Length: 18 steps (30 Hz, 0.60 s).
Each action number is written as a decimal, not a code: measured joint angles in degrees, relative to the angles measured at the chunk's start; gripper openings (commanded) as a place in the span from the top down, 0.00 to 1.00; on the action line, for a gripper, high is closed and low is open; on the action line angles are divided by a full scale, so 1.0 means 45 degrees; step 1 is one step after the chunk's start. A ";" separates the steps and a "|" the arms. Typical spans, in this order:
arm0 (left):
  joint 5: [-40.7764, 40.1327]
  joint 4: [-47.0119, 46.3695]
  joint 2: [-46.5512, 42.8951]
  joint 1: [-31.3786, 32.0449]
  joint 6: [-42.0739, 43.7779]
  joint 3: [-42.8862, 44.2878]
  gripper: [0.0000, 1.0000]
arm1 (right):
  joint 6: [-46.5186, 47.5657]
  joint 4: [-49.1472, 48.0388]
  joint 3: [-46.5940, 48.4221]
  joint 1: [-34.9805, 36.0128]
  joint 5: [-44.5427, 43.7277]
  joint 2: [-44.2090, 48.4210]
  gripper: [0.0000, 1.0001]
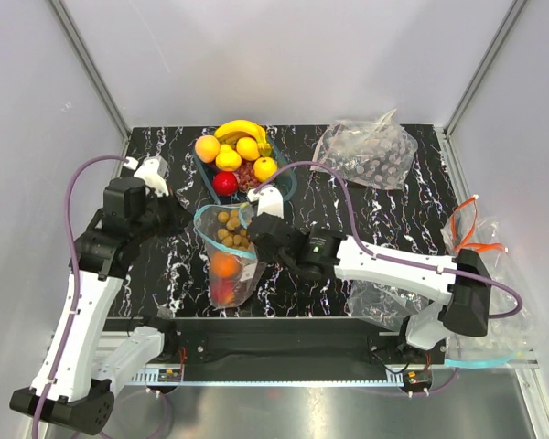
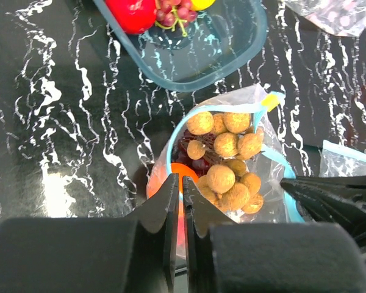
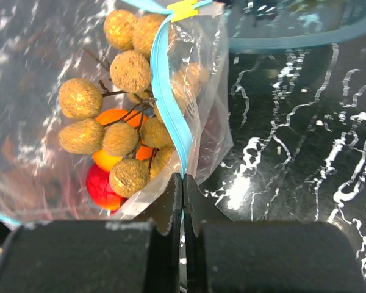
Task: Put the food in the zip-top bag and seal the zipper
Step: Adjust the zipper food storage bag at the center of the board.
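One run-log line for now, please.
left gripper: shut, empty | right gripper: shut on zipper | zip-top bag: open, nut cluster inside

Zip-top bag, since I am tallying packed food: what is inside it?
Inside the zip-top bag a tan nut cluster sits nearest the mouth, with an orange and a red apple deeper in. The nuts cover the rest, so anything else under them cannot be told.
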<state>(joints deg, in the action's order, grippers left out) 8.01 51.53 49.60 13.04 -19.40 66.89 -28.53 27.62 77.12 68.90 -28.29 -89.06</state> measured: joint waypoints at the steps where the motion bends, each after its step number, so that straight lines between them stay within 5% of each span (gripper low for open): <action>1: 0.0083 -0.0078 0.0000 0.0000 -0.0005 -0.0029 0.91 | -0.0151 0.0015 -0.0083 0.0000 -0.0199 0.0117 1.00; 18: 0.0471 -0.0447 -0.0602 0.0000 0.0024 0.0107 0.89 | 0.2346 -0.2016 -0.1044 0.0000 0.0029 0.2040 1.00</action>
<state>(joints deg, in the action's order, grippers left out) 10.13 49.52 46.89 13.04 -19.29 67.37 -17.98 18.55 72.42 68.90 -28.16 -79.88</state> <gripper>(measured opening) 0.097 0.010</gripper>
